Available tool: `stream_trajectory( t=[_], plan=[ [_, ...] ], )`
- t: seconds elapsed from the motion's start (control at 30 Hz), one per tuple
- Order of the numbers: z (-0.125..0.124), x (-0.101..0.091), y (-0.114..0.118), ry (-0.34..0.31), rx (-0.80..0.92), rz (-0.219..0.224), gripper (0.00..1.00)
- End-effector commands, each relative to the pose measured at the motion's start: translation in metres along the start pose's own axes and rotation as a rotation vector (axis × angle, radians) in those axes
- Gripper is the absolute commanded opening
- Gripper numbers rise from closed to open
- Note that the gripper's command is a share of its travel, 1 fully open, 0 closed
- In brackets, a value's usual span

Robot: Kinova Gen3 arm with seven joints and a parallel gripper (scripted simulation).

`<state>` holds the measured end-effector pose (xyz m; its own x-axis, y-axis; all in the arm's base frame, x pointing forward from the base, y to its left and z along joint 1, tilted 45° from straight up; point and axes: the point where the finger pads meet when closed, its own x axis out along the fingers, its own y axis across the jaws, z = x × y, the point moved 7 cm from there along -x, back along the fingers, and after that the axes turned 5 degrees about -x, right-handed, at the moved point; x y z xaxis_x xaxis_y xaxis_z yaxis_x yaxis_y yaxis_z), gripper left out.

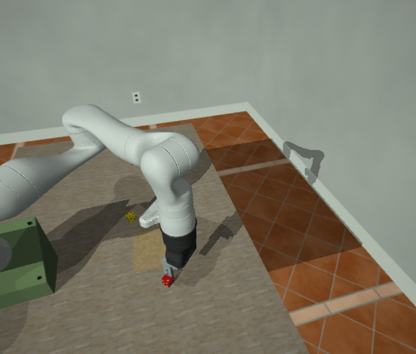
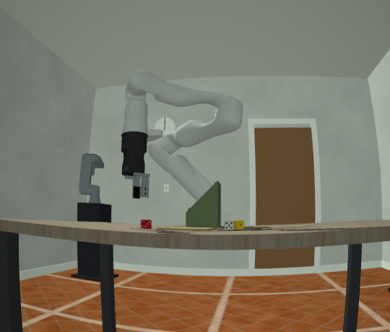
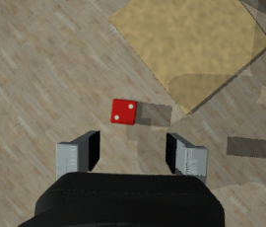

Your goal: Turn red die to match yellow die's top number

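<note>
The red die (image 1: 167, 280) (image 2: 146, 224) (image 3: 124, 112) lies on the bare wooden table, just off a corner of the tan mat (image 1: 147, 250) (image 3: 185, 29). In the wrist view its top face shows two pips. The yellow die (image 1: 130, 216) (image 2: 238, 224) lies on the table beyond the mat, with a white die (image 2: 228, 225) beside it. The arm hides the white die in the top view. My gripper (image 1: 168, 269) (image 2: 140, 191) (image 3: 132, 146) is open and empty. It points straight down and hangs well above the red die.
The arm's green wedge base (image 1: 11, 265) (image 2: 205, 211) stands on the table behind the mat. A grey stand on a black pedestal (image 2: 91, 213) is behind the table's left end. The table's right edge (image 1: 265, 277) drops to tiled floor.
</note>
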<state>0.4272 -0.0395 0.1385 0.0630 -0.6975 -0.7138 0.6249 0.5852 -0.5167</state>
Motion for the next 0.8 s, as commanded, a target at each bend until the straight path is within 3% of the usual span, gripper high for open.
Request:
stream_trajectory(
  t=[0.0,0.1,0.27,0.77],
  plan=[
    [-0.002,0.03,-0.004,0.003,-0.001,-0.019,1.0],
    [-0.002,0.044,-0.004,0.003,-0.001,-0.019,1.0],
    [-0.002,0.05,-0.004,0.003,-0.001,-0.019,1.0],
    [-0.002,0.05,-0.004,0.003,-0.001,-0.019,1.0]
  ],
)
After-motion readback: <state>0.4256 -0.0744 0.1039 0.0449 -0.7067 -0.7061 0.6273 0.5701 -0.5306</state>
